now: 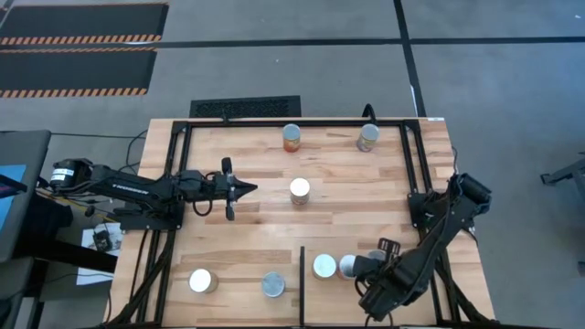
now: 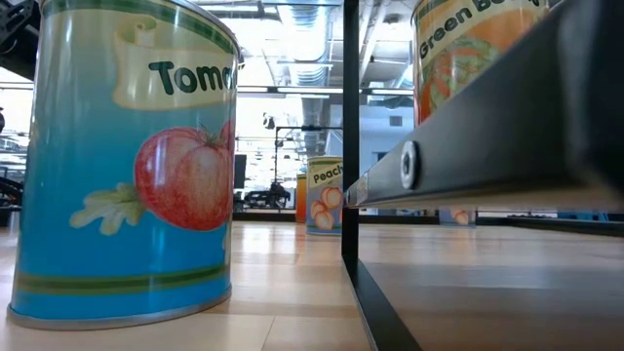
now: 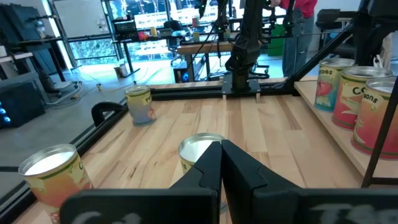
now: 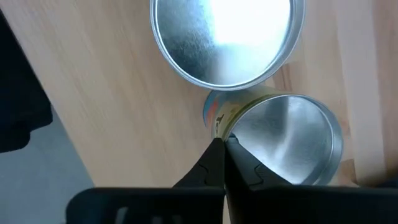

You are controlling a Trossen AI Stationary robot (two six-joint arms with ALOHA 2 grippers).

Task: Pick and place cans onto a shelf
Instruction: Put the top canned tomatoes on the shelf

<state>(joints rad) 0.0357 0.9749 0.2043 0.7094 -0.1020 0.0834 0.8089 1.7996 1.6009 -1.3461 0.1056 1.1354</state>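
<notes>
Eight cans show in the high view. Two stand at the far edge (image 1: 292, 137) (image 1: 367, 137) and one in the middle (image 1: 300, 190). Two stand left of the black divider bar (image 1: 302, 274) (image 1: 201, 281) (image 1: 273, 284). Three stand right of it on the shelf section (image 1: 325, 266) (image 1: 348, 266). My left gripper (image 1: 249, 187) is shut and empty, pointing at the middle can (image 3: 198, 148) from the table's left, short of it. My right gripper (image 4: 224, 146) is shut, pointing down at the rim of the rightmost shelf can (image 4: 289, 140). My right gripper's shut fingertips (image 4: 217, 152) come from above, pointing down, and stand at the rim of the can's top (image 4: 239, 130), on the side next to the neighbouring can (image 4: 227, 37). I cannot tell whether they touch it. The can stands upright on the wood.
Black frame tubing (image 1: 183, 174) runs round the wooden table. The low view shows a tomato can (image 2: 127, 166) left of the divider (image 2: 349, 146), a green-bean can (image 2: 468, 49) right of it, and a dark arm link (image 2: 507, 127). Free wood lies between the middle can and the shelf.
</notes>
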